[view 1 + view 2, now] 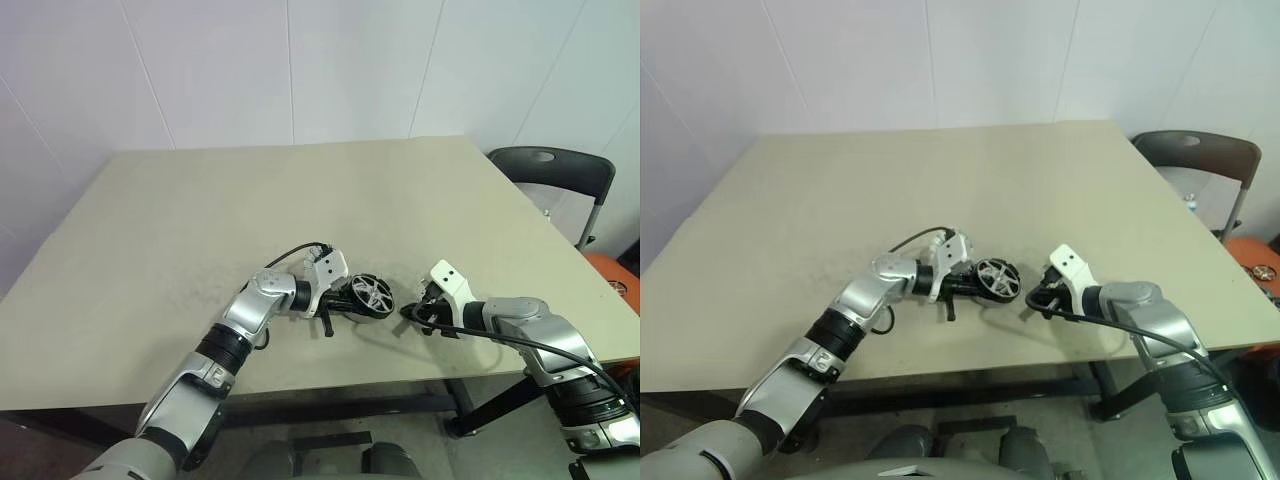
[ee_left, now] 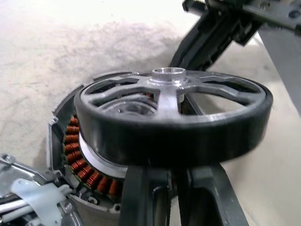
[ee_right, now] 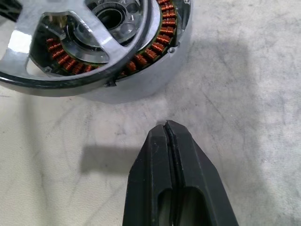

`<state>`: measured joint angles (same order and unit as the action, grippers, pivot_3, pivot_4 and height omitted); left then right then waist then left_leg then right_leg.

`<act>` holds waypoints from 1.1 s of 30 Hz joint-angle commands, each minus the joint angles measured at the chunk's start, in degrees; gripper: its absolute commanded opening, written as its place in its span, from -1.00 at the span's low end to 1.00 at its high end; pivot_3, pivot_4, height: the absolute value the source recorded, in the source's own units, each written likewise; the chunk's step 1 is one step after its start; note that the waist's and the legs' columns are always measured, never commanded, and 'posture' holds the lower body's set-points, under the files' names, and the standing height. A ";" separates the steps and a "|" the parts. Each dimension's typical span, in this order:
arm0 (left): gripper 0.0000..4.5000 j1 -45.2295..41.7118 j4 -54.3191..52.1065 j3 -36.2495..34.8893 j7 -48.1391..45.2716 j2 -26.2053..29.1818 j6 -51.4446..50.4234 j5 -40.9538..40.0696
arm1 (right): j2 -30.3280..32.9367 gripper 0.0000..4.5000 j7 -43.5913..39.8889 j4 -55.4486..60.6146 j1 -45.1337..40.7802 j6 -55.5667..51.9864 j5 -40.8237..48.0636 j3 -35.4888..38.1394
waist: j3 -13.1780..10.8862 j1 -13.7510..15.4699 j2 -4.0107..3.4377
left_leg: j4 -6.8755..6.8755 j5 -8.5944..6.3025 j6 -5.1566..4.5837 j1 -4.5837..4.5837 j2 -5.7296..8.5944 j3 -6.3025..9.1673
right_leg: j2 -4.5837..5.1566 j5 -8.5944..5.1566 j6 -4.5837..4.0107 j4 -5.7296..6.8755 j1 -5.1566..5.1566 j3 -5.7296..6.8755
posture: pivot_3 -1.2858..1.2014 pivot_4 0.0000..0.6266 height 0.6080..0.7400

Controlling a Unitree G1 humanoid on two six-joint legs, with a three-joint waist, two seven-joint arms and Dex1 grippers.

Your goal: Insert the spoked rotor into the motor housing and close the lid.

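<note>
The spoked rotor (image 2: 168, 75), a flat wheel with a dark rim, silver spokes and hub, hangs tilted just above the motor housing (image 3: 155, 80), partly overlapping its open top. Copper windings (image 2: 77, 150) ring the housing's inside. My left gripper (image 2: 174, 172) is shut on the near rim of the rotor (image 1: 372, 294), reaching in from the left. To the right of the housing, my right gripper (image 3: 167, 136) rests low over the table with its fingers pressed together, empty and a short way from the housing's wall. The lid is partly hidden.
The work sits near the front edge of a beige table (image 1: 300, 200). A dark chair (image 1: 550, 170) stands past the table's right corner, and an orange object (image 1: 620, 285) lies beyond the right edge.
</note>
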<state>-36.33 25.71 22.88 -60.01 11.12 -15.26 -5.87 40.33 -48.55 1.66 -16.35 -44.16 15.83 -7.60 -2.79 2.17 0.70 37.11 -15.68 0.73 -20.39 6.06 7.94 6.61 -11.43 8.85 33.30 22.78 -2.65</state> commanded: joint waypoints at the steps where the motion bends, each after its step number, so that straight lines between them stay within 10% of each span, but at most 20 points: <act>1: -0.99 0.74 -0.91 1.82 -2.10 0.89 -0.09 1.65 | 0.29 -1.00 0.26 0.89 -0.75 0.60 -0.23 1.01 | 0.00 0.05 0.00 | 0.00 0.00 0.00 0.00 0.00 0.00 | 0.00 0.00 0.00 0.00 0.00 0.00 | 0.03 -1.00 1.00; 33: -0.99 -2.09 6.12 -4.16 5.77 -4.43 4.68 0.83 | -0.28 -1.00 0.84 0.73 -0.34 0.49 -0.28 0.39 | 0.00 0.09 0.00 | 0.04 0.00 0.00 0.01 -0.02 0.00 | -0.04 0.00 0.02 0.04 -0.02 -0.01 | 0.03 -1.00 1.00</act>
<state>-38.30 33.58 19.76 -53.61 7.19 -9.86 -3.63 40.31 -47.85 1.66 -16.21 -44.12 15.84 -7.61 -2.78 2.26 0.70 37.15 -15.68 0.74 -20.38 6.04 7.94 6.57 -11.43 8.87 33.33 22.76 -2.66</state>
